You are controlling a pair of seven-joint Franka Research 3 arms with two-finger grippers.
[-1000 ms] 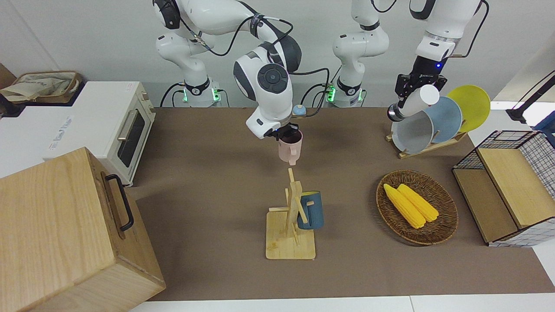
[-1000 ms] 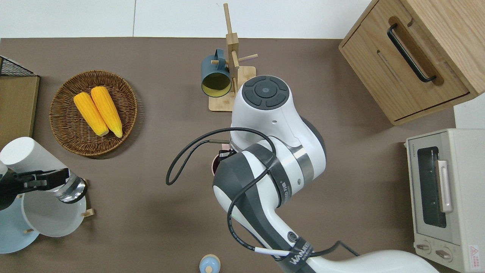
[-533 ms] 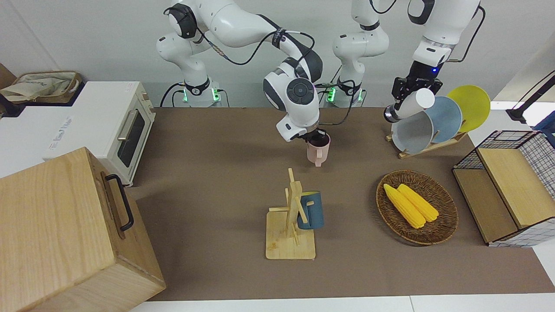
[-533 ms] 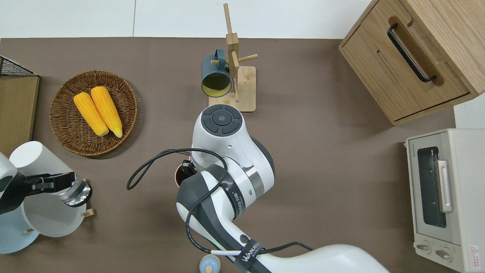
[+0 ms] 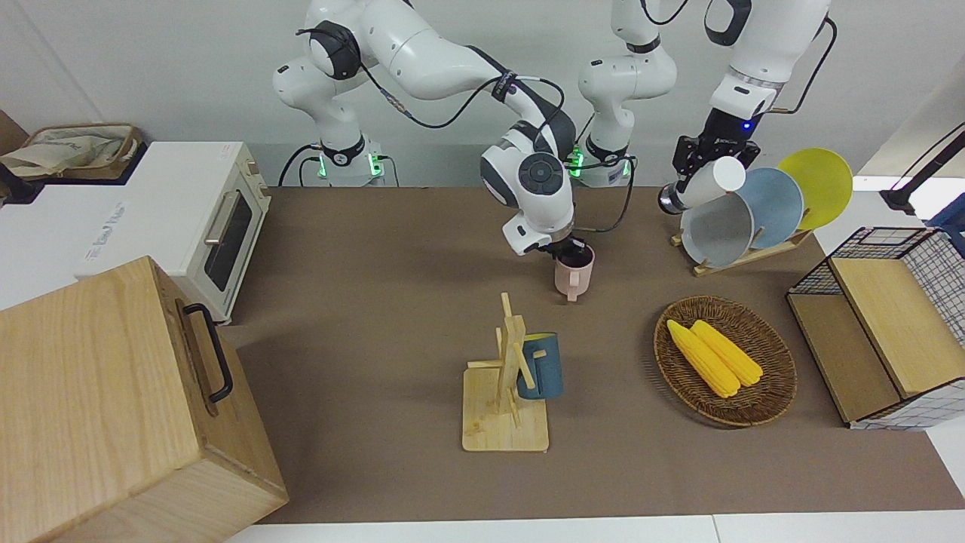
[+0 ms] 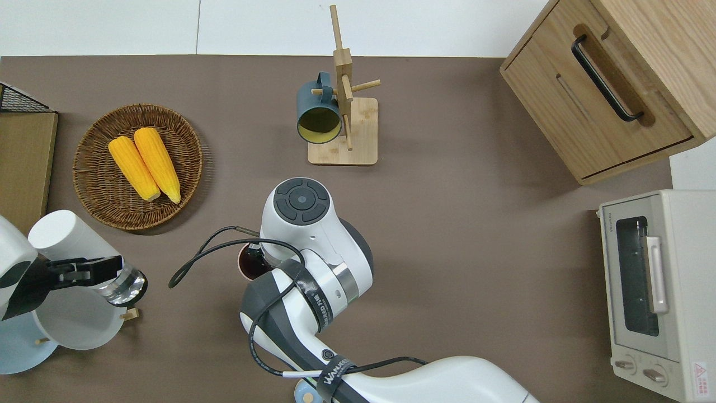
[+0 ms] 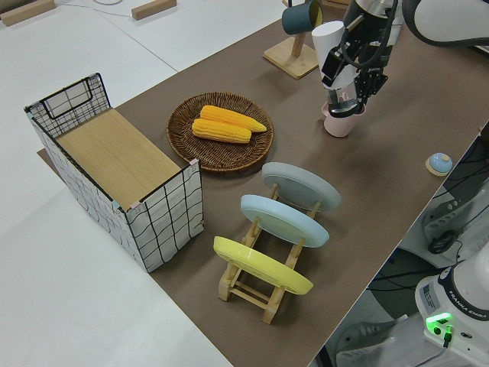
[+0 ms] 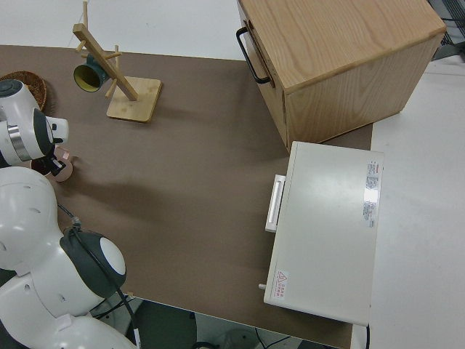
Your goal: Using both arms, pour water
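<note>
My right gripper [image 5: 564,249] is shut on the rim of a pink mug [image 5: 574,273], which hangs upright low over the brown table, or on it, I cannot tell; it sits nearer to the robots than the mug tree. The arm hides most of the mug in the overhead view [image 6: 249,267]. My left gripper [image 5: 705,162] is shut on a white bottle [image 5: 712,185] with a silver mouth, tilted mouth-down over the plate rack [image 6: 131,314]. The bottle [image 6: 61,235] is apart from the mug.
A wooden mug tree [image 5: 507,377] holds a blue mug [image 5: 541,366]. A wicker basket [image 5: 776,377] with two corn cobs and a wire crate [image 5: 878,324] lie toward the left arm's end. A toaster oven [image 5: 219,226] and a wooden cabinet [image 5: 113,407] stand at the right arm's end.
My right arm has carried the pink mug toward the left arm's end and lowered it to the table. My left arm has shifted the bottle slightly toward the mug.
</note>
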